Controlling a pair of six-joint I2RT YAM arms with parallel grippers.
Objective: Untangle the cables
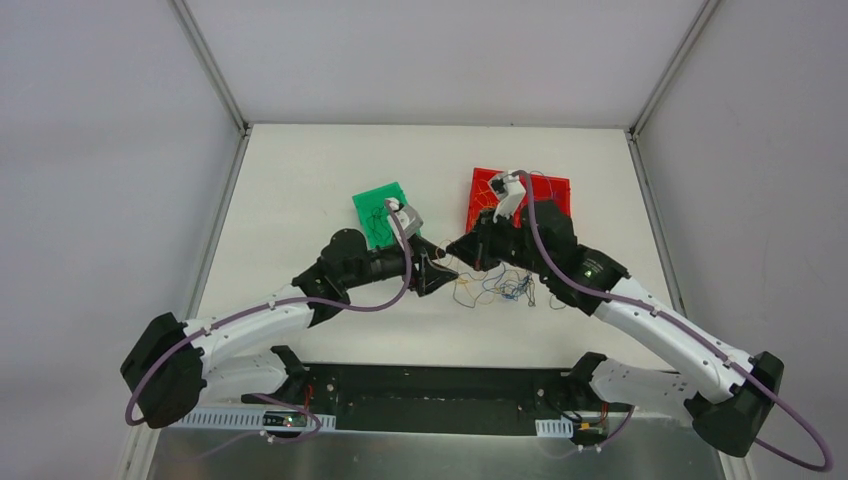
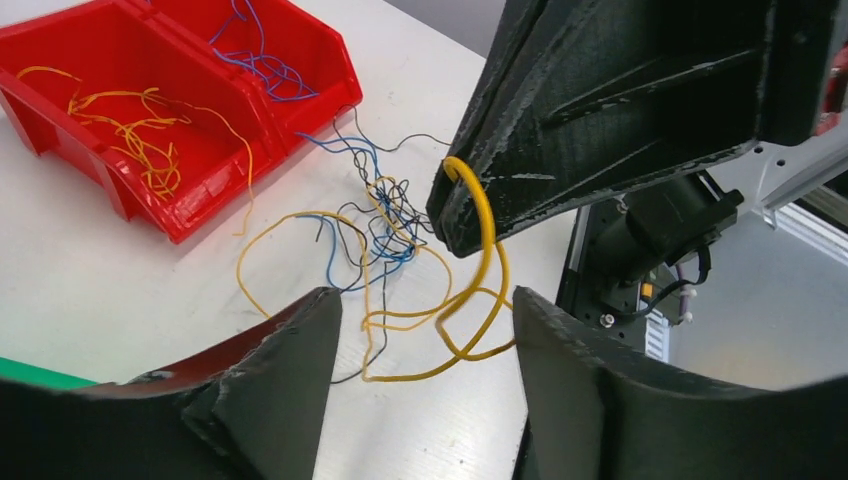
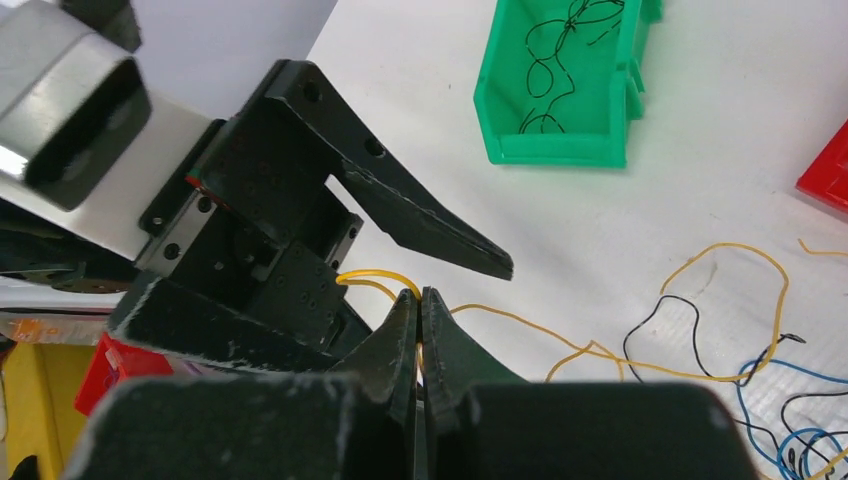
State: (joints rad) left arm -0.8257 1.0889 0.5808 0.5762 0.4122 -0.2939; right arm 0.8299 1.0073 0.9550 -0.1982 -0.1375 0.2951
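- The white bench [image 1: 300, 200] carries everything; both arms reach inward over its middle and their tips almost meet.
- Two red bins [image 2: 200, 215] stand side by side at the far right. One holds orange-yellow strands, the other blue ones.
- A green bin [image 3: 560, 150] sits at the far left of centre, with thin black strands inside.
- The left end effector [image 2: 425, 310] has its jaws spread wide and grips nothing. A loop of yellow wire hangs in the gap between its fingers; whether it touches either finger I cannot tell.
- The right end effector [image 3: 420, 300] is closed tight, its fingertips pinched on a yellow cable [image 2: 485, 230] that arches over the tip and droops below it.
- The cables [image 2: 385, 225] – a loose tangle of yellow, blue and black – lie on the bench just in front of the red bins, between the two arms. Curly yellow loops spread out from the knot toward the left end effector.
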